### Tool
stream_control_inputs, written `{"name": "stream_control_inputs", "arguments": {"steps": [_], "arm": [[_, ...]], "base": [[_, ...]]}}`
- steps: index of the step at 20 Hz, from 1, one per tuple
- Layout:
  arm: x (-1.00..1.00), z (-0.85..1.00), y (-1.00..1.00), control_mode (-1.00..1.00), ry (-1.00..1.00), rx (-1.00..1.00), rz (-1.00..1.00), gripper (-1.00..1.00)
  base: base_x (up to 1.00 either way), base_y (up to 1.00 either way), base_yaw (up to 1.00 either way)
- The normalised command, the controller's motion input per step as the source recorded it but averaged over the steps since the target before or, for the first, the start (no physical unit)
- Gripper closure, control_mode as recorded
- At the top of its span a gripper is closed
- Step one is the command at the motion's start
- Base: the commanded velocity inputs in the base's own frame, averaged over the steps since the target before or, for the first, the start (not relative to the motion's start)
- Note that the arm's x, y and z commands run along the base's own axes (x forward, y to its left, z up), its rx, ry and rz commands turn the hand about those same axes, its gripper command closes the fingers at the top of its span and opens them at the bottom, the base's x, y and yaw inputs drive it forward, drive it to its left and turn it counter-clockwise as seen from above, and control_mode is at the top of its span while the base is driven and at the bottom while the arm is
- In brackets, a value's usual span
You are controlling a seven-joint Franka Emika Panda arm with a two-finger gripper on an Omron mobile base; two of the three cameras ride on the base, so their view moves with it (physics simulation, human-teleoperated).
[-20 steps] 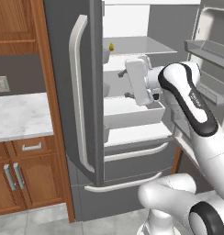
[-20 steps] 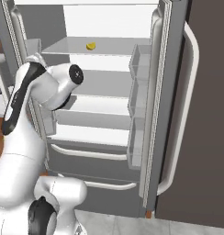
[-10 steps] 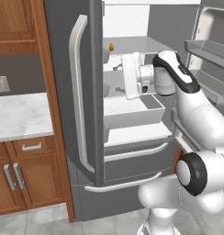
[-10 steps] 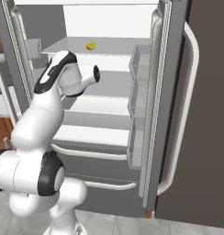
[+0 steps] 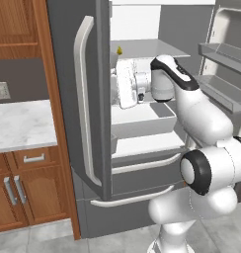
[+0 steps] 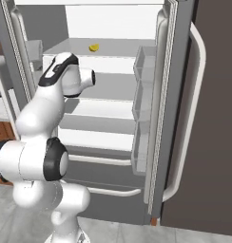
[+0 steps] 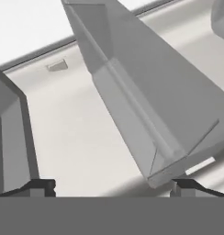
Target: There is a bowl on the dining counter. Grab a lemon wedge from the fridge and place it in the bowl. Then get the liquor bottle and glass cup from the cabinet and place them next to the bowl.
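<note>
The fridge point(image 5: 68, 99) stands with both doors swung open, its white shelves showing. A tiny yellow lemon wedge point(image 6: 93, 47) lies on the upper shelf; in the left base view the lemon wedge point(image 5: 119, 50) peeks out just past the left door's edge. My arm reaches into the fridge, and the white hand point(image 5: 125, 84) hovers by the inner side of the left door, below the wedge and apart from it. In the hand view the gripper point(image 7: 113, 188) is open, its two dark fingertips point(image 7: 40, 186) far apart with nothing between them. The bowl, dining counter, liquor bottle and glass cup are out of view.
The left fridge door point(image 6: 13, 57) stands close beside the hand. Grey door bins point(image 6: 144, 71) line the right door. A grey bin point(image 7: 132, 92) slants across the hand view. A white drawer point(image 5: 142, 121) juts out under the hand. Wooden cabinets and a marble counter point(image 5: 19, 126) lie left.
The arm has swung up and the hand has moved leftward, toward the inner side of the left door. The jaws stayed wide apart; the lemon wedge has not moved.
</note>
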Motion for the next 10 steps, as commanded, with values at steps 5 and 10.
{"name": "stream_control_inputs", "arguments": {"steps": [5, 10], "arm": [[-0.08, -0.07, 0.78, -1.00, 0.07, 0.01, 0.13, -1.00], [-0.18, -0.06, 0.83, -1.00, 0.04, 0.00, 0.14, -1.00]], "base": [[0.00, 0.00, 0.00], [0.00, 0.00, 0.00]]}}
